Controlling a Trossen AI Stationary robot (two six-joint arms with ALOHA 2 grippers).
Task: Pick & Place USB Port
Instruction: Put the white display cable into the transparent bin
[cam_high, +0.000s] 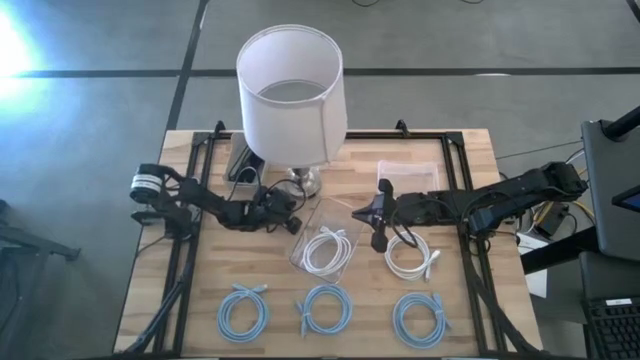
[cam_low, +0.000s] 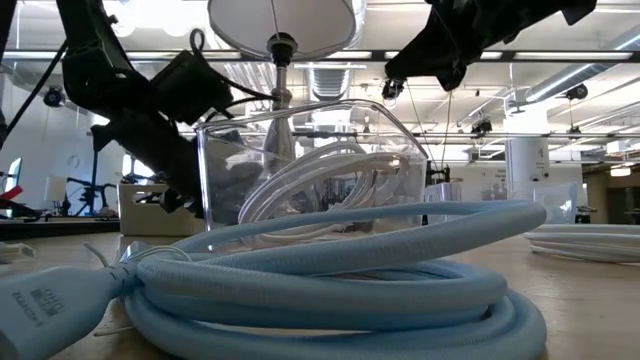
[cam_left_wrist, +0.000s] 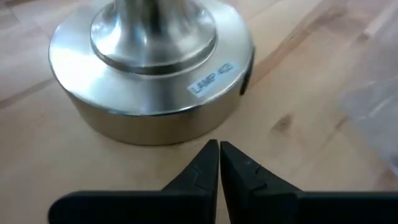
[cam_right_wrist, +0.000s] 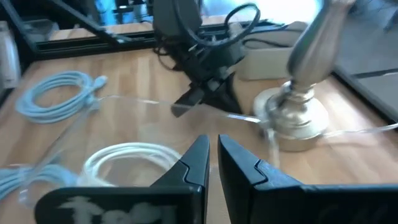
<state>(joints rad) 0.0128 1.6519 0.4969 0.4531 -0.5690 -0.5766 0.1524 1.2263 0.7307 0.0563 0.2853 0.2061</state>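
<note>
A coiled white cable lies inside a clear plastic tray at the table's middle. A second white coil rests on the wood to its right. Three light-blue coils sit in a row along the near edge. My left gripper is shut, just short of the lamp's metal base. My right gripper is shut too, hovering by the tray's far right corner and pointing left toward the left arm.
A lamp with a white shade stands at the far middle on a round metal base. A dark box sits left of it and a clear bin to its right. Black frame rails run along both table sides.
</note>
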